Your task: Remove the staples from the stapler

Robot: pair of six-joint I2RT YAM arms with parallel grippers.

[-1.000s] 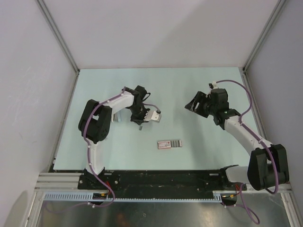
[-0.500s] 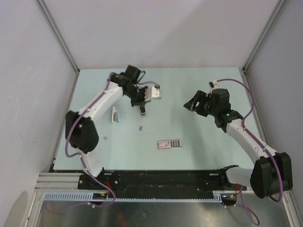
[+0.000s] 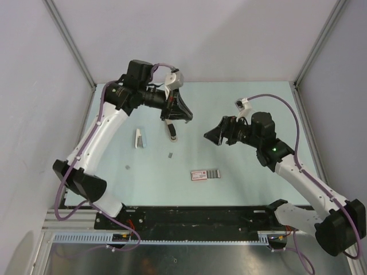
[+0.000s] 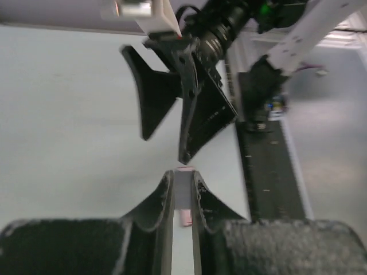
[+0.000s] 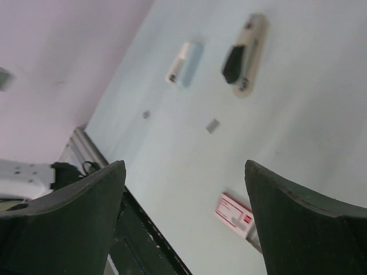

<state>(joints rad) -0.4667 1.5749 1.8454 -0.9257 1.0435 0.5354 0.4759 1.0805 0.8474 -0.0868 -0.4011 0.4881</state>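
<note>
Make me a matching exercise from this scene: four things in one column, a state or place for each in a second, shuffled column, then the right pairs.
Things
1. left gripper
2. right gripper
3. red-edged block
4. white and pale-blue piece

States or places
A. lies right beside the grey strip, nearest the arm bases
B. open
C. shut
D. lies on the table to the left of the beige-and-black piece in the top view

Pairs: 1-C, 2-B, 3-A, 4-D
</note>
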